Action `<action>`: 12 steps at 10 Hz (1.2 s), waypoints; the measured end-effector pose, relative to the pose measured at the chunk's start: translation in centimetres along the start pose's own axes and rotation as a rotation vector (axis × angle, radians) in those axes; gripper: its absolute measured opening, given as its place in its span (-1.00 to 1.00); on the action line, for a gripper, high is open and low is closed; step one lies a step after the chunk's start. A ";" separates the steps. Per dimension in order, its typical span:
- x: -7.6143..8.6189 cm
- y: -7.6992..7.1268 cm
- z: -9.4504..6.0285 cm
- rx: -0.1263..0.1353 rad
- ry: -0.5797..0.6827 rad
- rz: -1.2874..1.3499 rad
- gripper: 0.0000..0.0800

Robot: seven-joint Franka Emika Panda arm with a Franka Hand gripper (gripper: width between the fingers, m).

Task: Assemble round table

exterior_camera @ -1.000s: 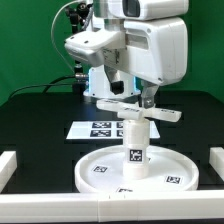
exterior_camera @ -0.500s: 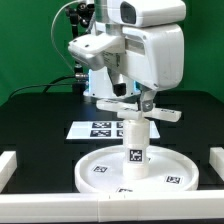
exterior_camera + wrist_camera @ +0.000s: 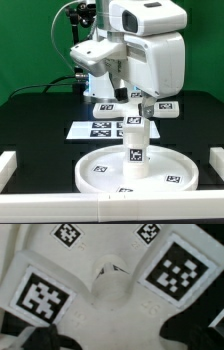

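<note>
The white round disc point(image 3: 92, 172) lies on the black table with tags on its face. The short tagged leg point(image 3: 135, 142) stands upright at its centre. On top of the leg sits the cross-shaped base piece point(image 3: 106, 106), its arms level and tagged. My gripper point(image 3: 133, 98) hangs straight over the cross, fingers pointing down. In the wrist view the cross point(image 3: 110, 291) fills the picture, and my gripper point(image 3: 120, 339) stands open, with a dark fingertip point(image 3: 30, 336) on either side of the white middle. I cannot tell whether the fingers touch it.
The marker board point(image 3: 92, 128) lies flat behind the disc. White rails stand at the exterior view's left edge point(image 3: 8, 165) and right edge point(image 3: 214, 160). The arm's bulky white body point(image 3: 150, 50) looms over the leg.
The hand has lowered a little. Tags on the cross's arms show now that were hidden before. The jaws stay wide.
</note>
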State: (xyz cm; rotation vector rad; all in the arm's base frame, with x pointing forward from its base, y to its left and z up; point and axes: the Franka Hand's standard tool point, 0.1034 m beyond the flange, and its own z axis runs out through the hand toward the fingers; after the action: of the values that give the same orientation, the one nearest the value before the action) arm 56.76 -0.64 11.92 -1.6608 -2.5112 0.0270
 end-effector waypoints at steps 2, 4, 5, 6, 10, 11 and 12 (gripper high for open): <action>0.0 0.0 0.0 0.000 -0.001 0.003 0.62; -0.3 -0.1 -0.1 0.003 -0.009 -0.001 0.62; -0.3 -0.1 -0.1 0.004 -0.013 -0.005 0.62; -0.4 -0.1 -0.1 0.005 -0.012 -0.004 0.62; -0.6 0.1 -0.7 0.014 -0.009 -0.042 0.62; -0.7 0.4 -1.0 0.012 -0.022 -0.055 0.62; -0.6 0.5 -1.1 0.010 -0.023 -0.047 0.62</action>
State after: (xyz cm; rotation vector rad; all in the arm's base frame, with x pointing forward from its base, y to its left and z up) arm 57.58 -1.08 12.93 -1.6069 -2.5617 0.0545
